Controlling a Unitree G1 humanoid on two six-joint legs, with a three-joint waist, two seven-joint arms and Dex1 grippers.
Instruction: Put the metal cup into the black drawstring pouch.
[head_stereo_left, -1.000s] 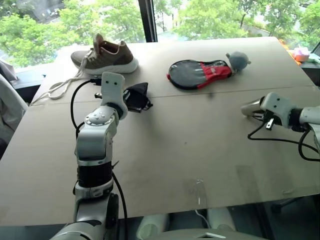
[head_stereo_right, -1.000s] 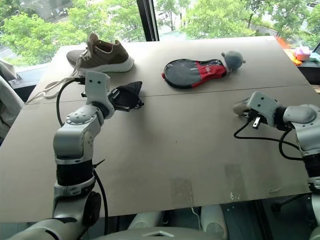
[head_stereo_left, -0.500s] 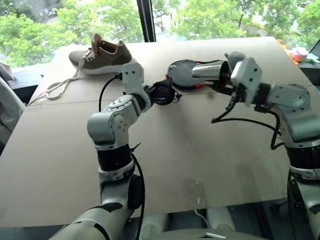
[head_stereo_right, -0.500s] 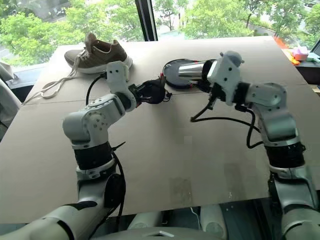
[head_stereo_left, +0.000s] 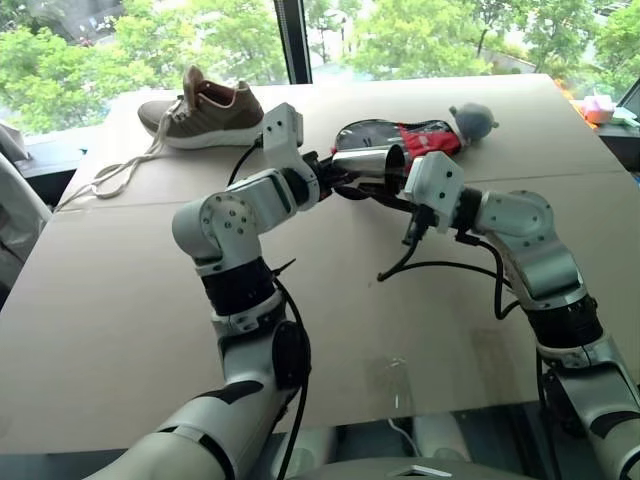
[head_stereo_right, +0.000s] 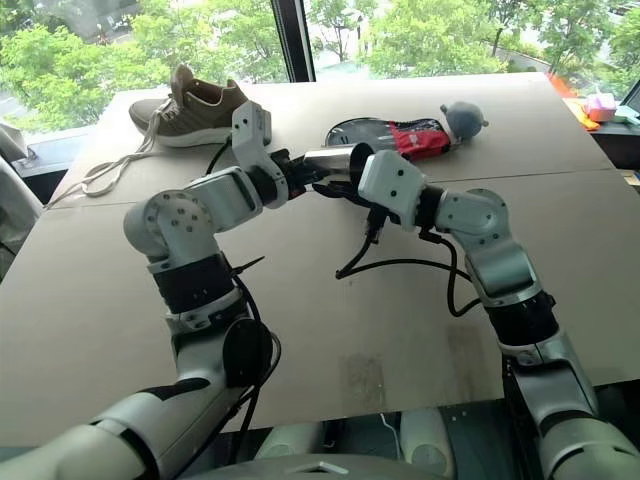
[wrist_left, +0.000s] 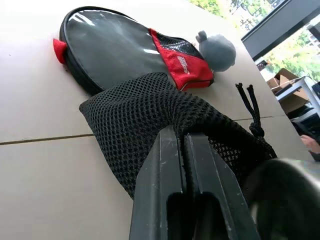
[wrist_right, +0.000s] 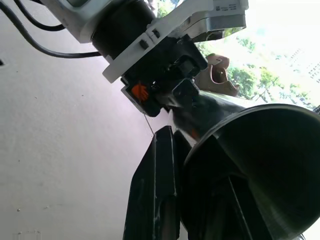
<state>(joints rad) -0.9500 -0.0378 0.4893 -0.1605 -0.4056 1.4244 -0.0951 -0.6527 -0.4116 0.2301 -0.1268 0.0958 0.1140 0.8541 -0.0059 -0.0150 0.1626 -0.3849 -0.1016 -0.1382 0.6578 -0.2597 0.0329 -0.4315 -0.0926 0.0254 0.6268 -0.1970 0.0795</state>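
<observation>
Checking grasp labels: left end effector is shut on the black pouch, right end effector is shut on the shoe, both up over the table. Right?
Not quite. The right end effector is shut on the metal cup, not the shoe, which lies untouched on the table, as the right eye view shows. The left end effector is indeed shut on the black pouch.

Bright daylight from windows ahead (wrist views blurred close up).

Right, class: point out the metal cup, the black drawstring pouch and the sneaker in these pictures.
metal cup (head_stereo_left: 368, 163): left eye view, on its shiny side wall.
black drawstring pouch (wrist_left: 150, 112): left wrist view, on its mesh fabric.
sneaker (head_stereo_left: 215, 108): left eye view, on its brown upper.
</observation>
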